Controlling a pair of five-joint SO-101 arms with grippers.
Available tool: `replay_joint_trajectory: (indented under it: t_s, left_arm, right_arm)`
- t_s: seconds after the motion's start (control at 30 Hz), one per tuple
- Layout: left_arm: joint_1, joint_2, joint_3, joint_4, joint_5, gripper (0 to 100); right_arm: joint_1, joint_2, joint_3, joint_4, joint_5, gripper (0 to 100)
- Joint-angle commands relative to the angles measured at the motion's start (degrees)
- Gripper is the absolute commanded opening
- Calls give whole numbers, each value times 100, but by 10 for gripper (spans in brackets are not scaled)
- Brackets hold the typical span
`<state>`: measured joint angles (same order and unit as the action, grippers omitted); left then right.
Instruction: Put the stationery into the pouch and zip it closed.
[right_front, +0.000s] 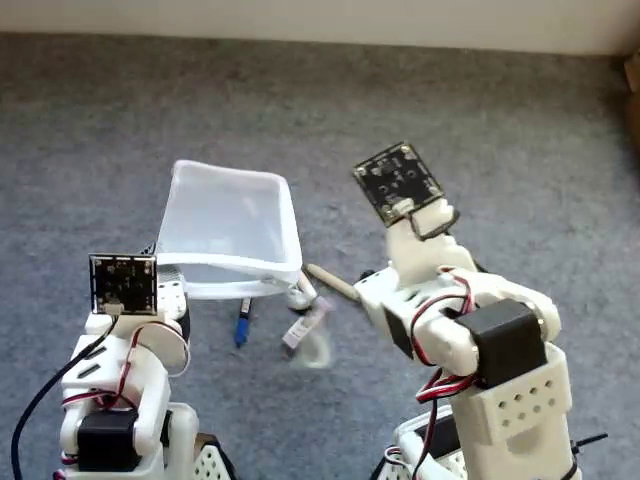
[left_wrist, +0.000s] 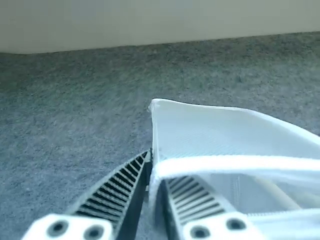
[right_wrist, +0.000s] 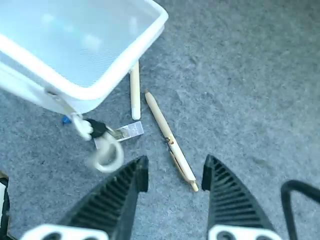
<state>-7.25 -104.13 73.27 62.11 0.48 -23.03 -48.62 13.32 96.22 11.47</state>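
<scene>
While your left gripper (left_wrist: 151, 167) is clamped on the rim of the white mesh pouch (right_front: 230, 215), holding its open mouth tilted up over the grey carpet (right_front: 500, 120), your right gripper (right_wrist: 176, 160) hovers near the pouch's corner with its fingers spread apart, gripping nothing. Beneath those spread fingers a cream pen (right_wrist: 167, 137) lies on the carpet just beside the pouch. A second cream stick (right_wrist: 134, 92) pokes out from under the pouch, a blue pen (right_front: 242, 325) lies by its rim, and the zipper pull ring (right_wrist: 106, 155) hangs at that corner.
</scene>
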Motion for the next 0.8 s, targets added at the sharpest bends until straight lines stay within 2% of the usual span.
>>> replay_joint_trajectory:
  t_s: [0.0,0.17,0.4,0.63,0.77]
  left_arm:
    - [-31,4,-532,123,62,6]
    - [-541,242,-840,185,70,6]
    - [-620,2141,-1886,264,79,6]
    - [-778,3477,-3292,1011,334,7]
    - [-1095,3767,-3547,1055,334,7]
  right_arm:
    - [338,-110,-295,163,-18,200]
    - [875,-101,-268,224,0,226]
    - [980,-92,-4,198,343,225]
    - [971,-92,1147,-813,343,224]
    - [971,-48,2000,-1648,343,224]
